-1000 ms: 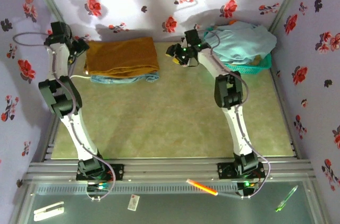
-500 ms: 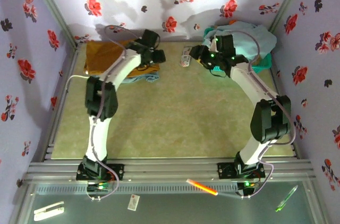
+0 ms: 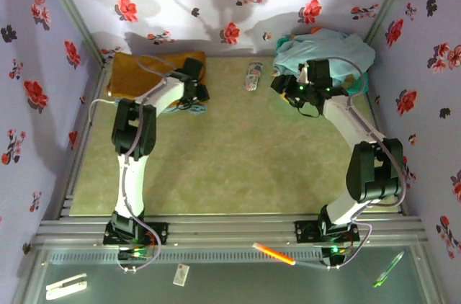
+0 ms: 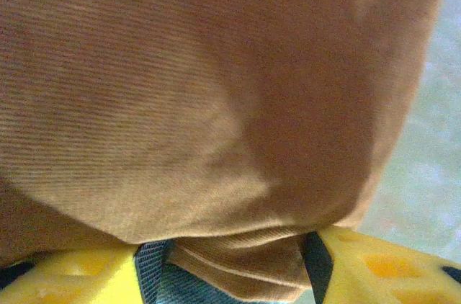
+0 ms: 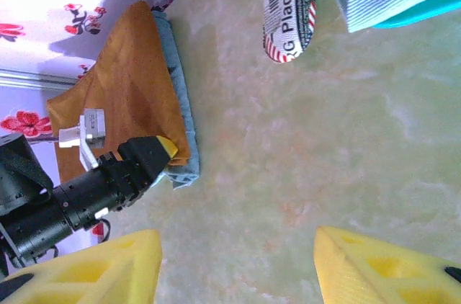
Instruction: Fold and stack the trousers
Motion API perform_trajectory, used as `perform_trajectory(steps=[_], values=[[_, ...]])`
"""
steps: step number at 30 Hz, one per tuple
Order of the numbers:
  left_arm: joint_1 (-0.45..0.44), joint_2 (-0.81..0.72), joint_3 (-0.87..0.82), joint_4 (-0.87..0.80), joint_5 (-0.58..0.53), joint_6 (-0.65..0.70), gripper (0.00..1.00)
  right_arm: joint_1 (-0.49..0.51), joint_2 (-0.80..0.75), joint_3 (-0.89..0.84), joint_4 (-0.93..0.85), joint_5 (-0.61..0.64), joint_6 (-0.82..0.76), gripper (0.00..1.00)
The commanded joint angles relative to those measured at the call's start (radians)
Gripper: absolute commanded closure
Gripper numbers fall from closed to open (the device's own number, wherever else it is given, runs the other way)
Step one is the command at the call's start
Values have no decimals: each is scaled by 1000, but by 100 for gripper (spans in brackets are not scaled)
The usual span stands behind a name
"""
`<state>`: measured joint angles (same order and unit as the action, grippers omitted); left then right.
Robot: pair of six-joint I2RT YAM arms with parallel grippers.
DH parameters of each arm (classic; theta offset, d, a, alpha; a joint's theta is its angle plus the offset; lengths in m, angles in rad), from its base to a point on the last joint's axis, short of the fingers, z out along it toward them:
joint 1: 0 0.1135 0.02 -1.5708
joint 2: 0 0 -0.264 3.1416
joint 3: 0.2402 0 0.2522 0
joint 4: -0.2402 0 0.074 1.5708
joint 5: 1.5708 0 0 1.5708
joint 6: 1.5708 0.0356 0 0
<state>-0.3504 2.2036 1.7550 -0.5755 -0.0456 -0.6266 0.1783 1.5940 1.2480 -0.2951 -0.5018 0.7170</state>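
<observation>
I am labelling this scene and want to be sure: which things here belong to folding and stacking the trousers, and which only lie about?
Belongs to the job:
mustard trousers; left gripper, at their folded edge.

Lying about:
teal-blue garment under them; pale aqua garment; small printed item; orange marker; green pen.

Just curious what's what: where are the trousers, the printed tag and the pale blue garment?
trousers (image 3: 130, 76), top view, folded top face.
tag (image 5: 288, 19), right wrist view, printed middle.
pale blue garment (image 3: 331, 45), top view, its middle.
</observation>
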Motion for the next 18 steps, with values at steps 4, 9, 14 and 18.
perform_trajectory(steps=[4,9,14,18], values=[[218,-28,-42,-103,1,151,44,-5,-41,0,33,-44,7,42],[258,24,37,-96,40,145,41,-6,-64,2,4,-31,-5,42],[254,107,142,-56,100,70,39,-8,-113,-4,-49,-9,-34,42],[232,147,198,-8,134,39,39,-20,-155,-17,-99,9,-64,42]])
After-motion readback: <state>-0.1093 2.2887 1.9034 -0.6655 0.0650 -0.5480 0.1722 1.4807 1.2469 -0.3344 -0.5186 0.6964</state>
